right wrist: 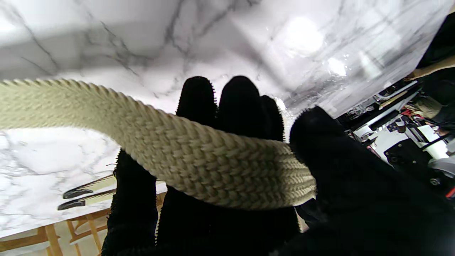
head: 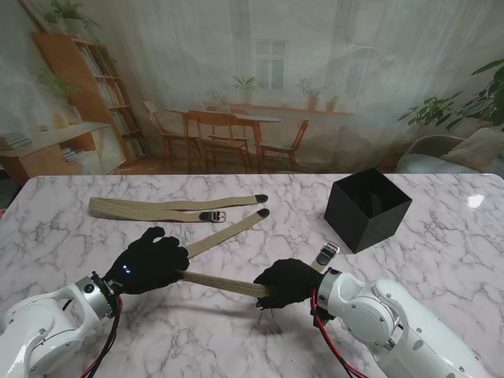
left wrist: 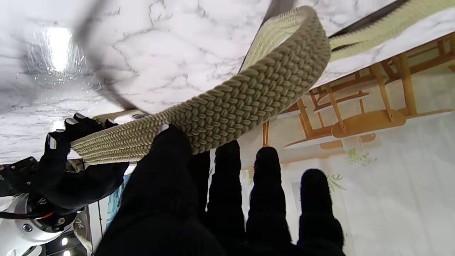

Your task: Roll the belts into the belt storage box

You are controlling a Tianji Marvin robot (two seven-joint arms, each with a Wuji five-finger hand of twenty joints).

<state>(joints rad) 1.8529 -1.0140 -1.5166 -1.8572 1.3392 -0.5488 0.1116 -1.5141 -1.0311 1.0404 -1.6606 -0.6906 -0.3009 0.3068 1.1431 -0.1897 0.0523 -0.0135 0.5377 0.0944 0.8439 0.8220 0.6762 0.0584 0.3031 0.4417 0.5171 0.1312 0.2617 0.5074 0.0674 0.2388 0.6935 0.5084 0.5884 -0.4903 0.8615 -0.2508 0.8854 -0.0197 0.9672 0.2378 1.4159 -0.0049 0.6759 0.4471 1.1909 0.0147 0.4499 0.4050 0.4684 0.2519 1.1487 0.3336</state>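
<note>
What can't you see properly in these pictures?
- Stand view: the inside bottom of the black box is too dark to make out.
- Stand view: the right hand covers the part of the belt it holds.
- Left wrist view: the left hand is cut off by the picture's edge.
- Stand view: the far belt has a buckle too small to read.

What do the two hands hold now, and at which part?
Both hold one woven belt: the right hand near its buckle end, the left hand around the middle.
</note>
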